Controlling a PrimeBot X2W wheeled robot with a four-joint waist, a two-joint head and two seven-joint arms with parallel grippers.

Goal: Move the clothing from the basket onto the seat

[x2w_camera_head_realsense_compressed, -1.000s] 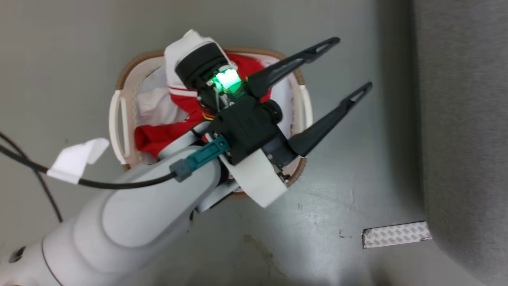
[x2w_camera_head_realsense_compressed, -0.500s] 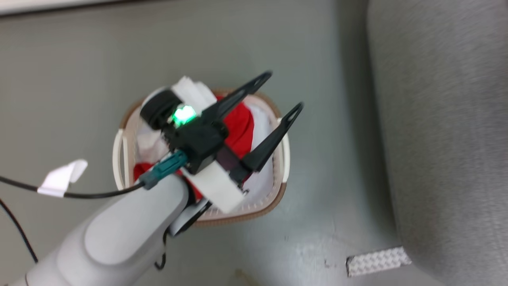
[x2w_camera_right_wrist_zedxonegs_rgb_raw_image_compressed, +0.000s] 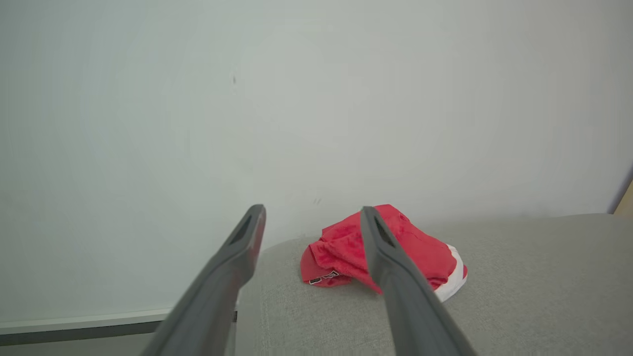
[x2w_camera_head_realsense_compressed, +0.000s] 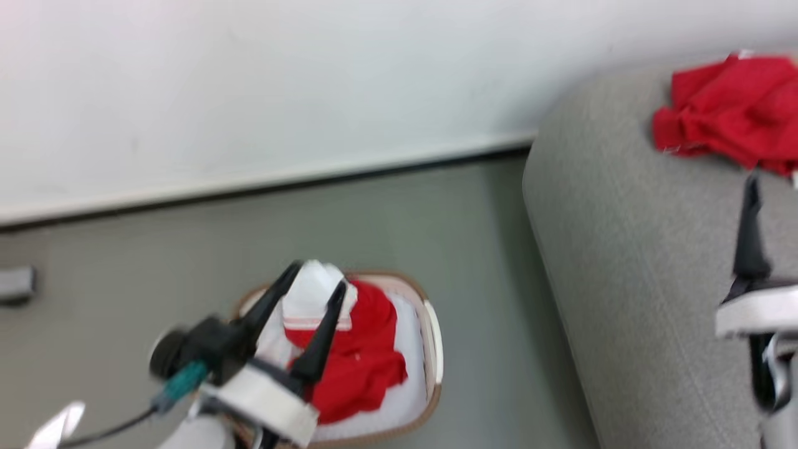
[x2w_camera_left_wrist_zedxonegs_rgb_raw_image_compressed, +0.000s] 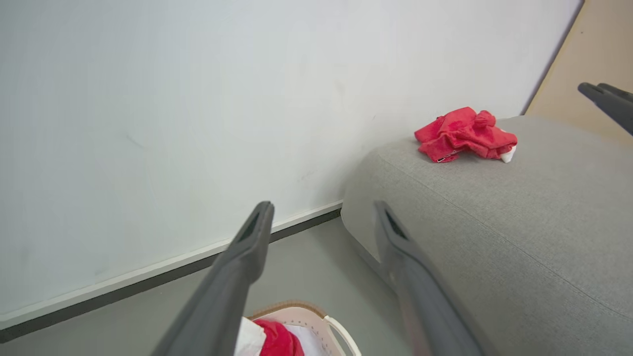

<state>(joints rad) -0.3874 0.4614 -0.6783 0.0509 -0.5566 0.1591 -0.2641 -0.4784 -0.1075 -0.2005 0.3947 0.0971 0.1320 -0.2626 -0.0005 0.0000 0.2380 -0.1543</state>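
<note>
The camera has tilted up; at lower left, the left gripper (x2w_camera_head_realsense_compressed: 317, 279), fingers apart, hangs over the clothing (x2w_camera_head_realsense_compressed: 365, 365) in the basket (x2w_camera_head_realsense_compressed: 434, 349).

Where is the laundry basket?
In the head view, the basket sits on the floor at lower centre, left of the sofa, partly covered by the left end effector.

Bright, even light; blurred head view

Head view: looking steeply down from above, taking in the basket (x2w_camera_head_realsense_compressed: 433, 349) at lower centre and the seat (x2w_camera_head_realsense_compressed: 623, 280) at right.
Left wrist view: sitting well above the basket, facing the wall (x2w_camera_left_wrist_zedxonegs_rgb_raw_image_compressed: 148, 123) and the seat's rounded end.
Right wrist view: sitting close over the seat, facing the wall.
All three are sharing the seat's red clothing (x2w_camera_head_realsense_compressed: 729, 106).
</note>
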